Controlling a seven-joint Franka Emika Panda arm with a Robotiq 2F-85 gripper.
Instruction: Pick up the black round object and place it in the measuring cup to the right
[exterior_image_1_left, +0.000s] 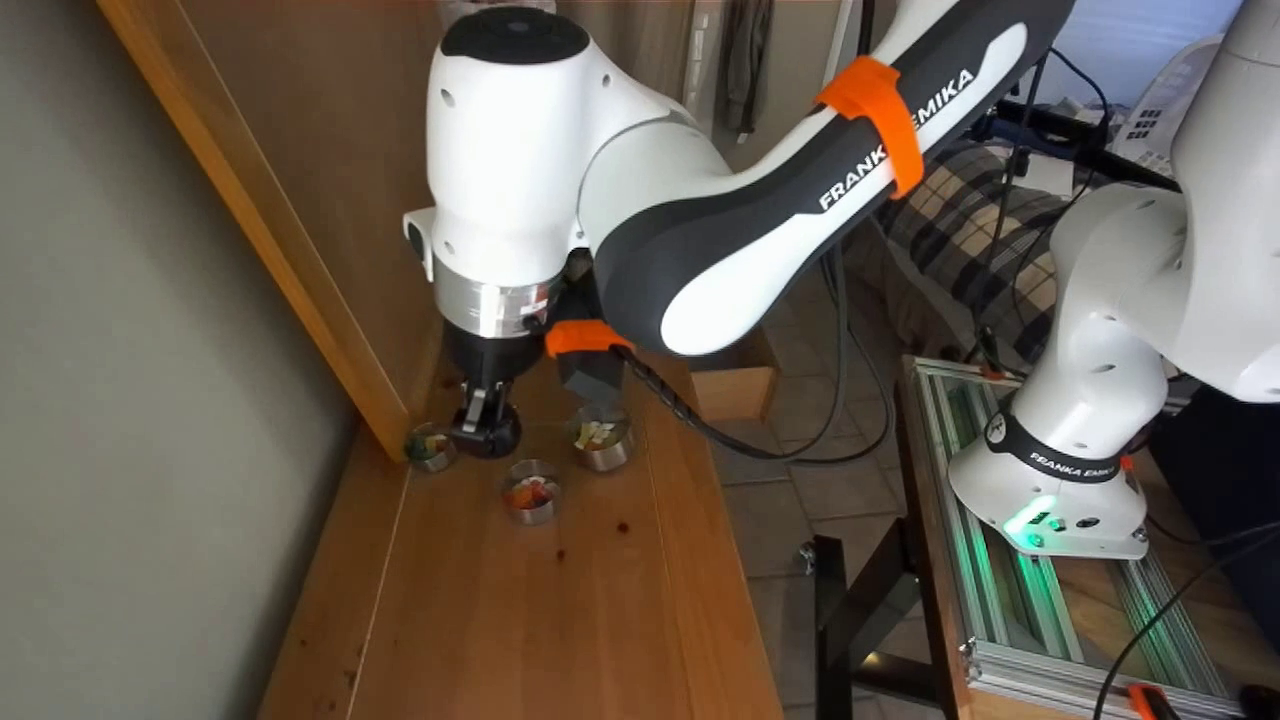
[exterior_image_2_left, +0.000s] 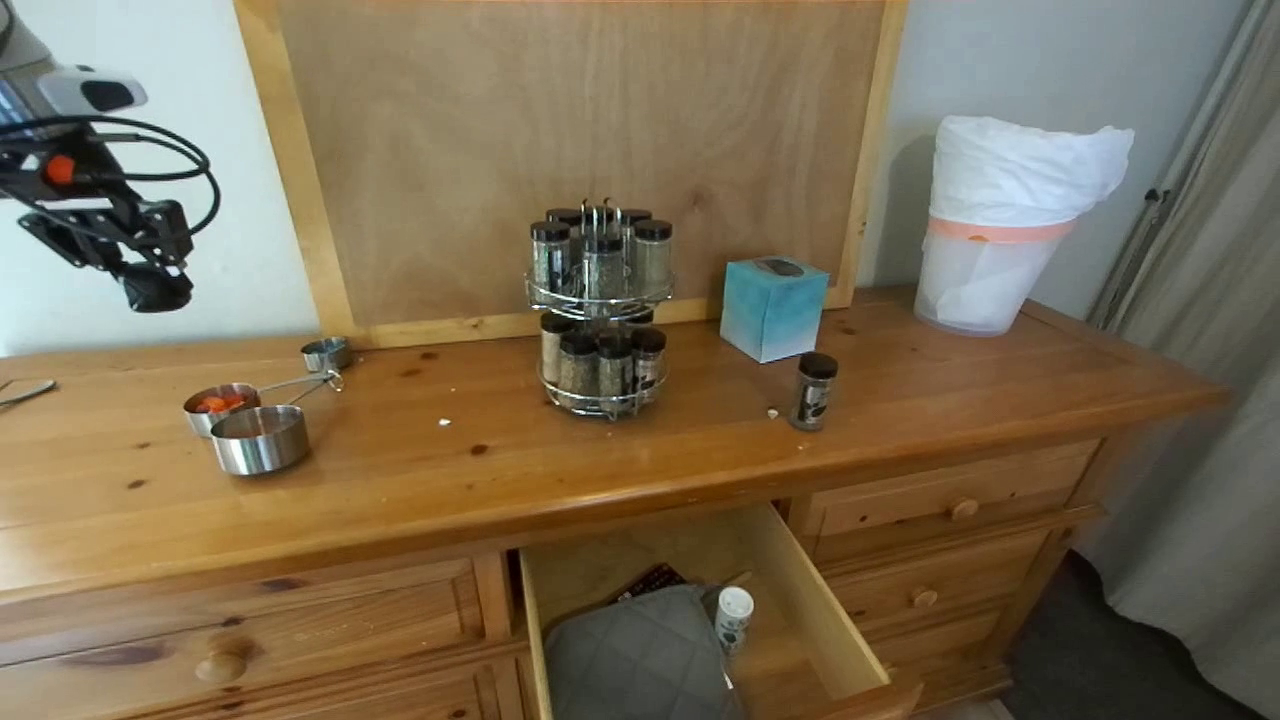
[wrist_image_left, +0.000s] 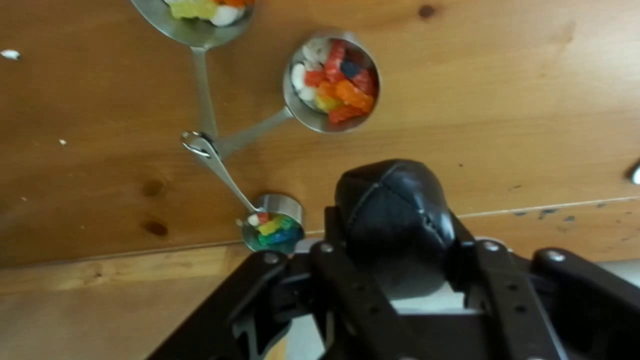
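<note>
My gripper (wrist_image_left: 394, 226) is shut on the black round object (wrist_image_left: 397, 200), a stitched dark ball between the two fingers. In both exterior views the ball (exterior_image_1_left: 497, 433) (exterior_image_2_left: 157, 288) hangs above the dresser top. The measuring cup (exterior_image_2_left: 262, 453) is silvery, the largest of three, with pale and yellow pieces inside; it is cut off at the top of the wrist view (wrist_image_left: 192, 35). A middle-sized cup (wrist_image_left: 316, 120) holds reddish-orange pieces. The smallest cup (wrist_image_left: 285, 202) holds greenish and blue pieces and lies left of the ball in the wrist view. The ball is apart from all three cups.
Thin cup handles meet at a ring (wrist_image_left: 196, 142). A wooden board (exterior_image_2_left: 600, 120) leans on the wall behind. A spice rack (exterior_image_2_left: 600, 310), a blue tissue box (exterior_image_2_left: 770, 308), a spice jar (exterior_image_2_left: 813, 392) and a white bin (exterior_image_2_left: 985, 270) stand farther along. A drawer (exterior_image_2_left: 820, 610) is pulled open.
</note>
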